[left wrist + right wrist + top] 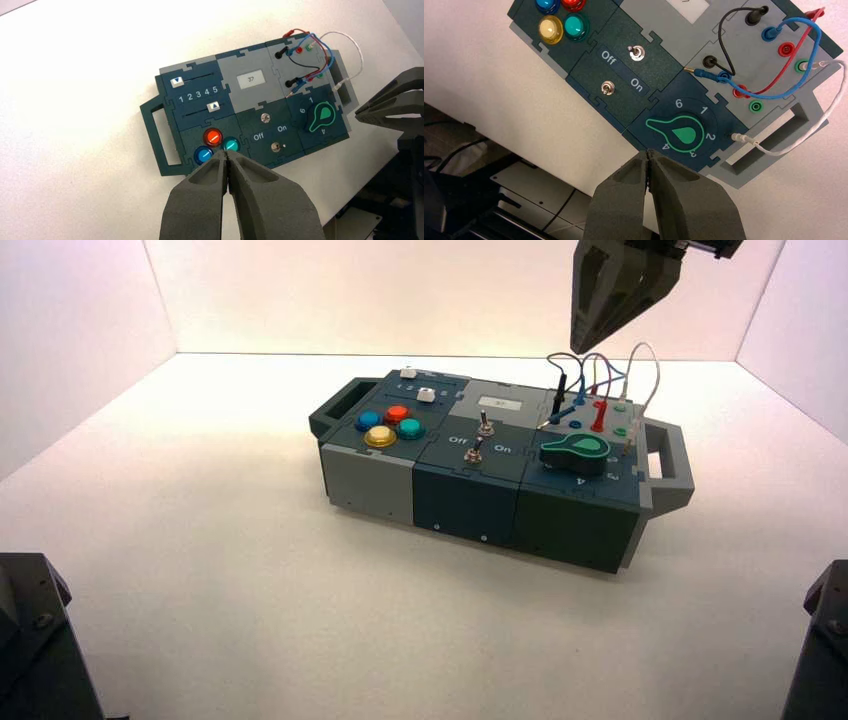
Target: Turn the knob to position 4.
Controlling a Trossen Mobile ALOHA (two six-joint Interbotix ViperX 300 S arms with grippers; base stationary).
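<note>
The knob (pixel 681 132) is teardrop-shaped, dark green with a bright green top, at the right end of the box (pixel 470 505). Its tip points between the printed 6 and position 4 (pixel 666 146). My right gripper (pixel 647 155) is shut on nothing and hangs well above the box's right end (pixel 585 345), clear of the knob (pixel 577 452). Held high over the box's near side, my left gripper (pixel 228 152) is also shut and empty; the knob (pixel 320 117) lies off to its side. The high view does not show the left gripper.
Two metal toggle switches (pixel 638 52) labelled Off and On stand beside the knob. Coloured push buttons (pixel 388 425) and two sliders (pixel 192 95) fill the box's left end. Looping wires (pixel 600 380) rise behind the knob. A handle (pixel 668 465) sticks out at each end.
</note>
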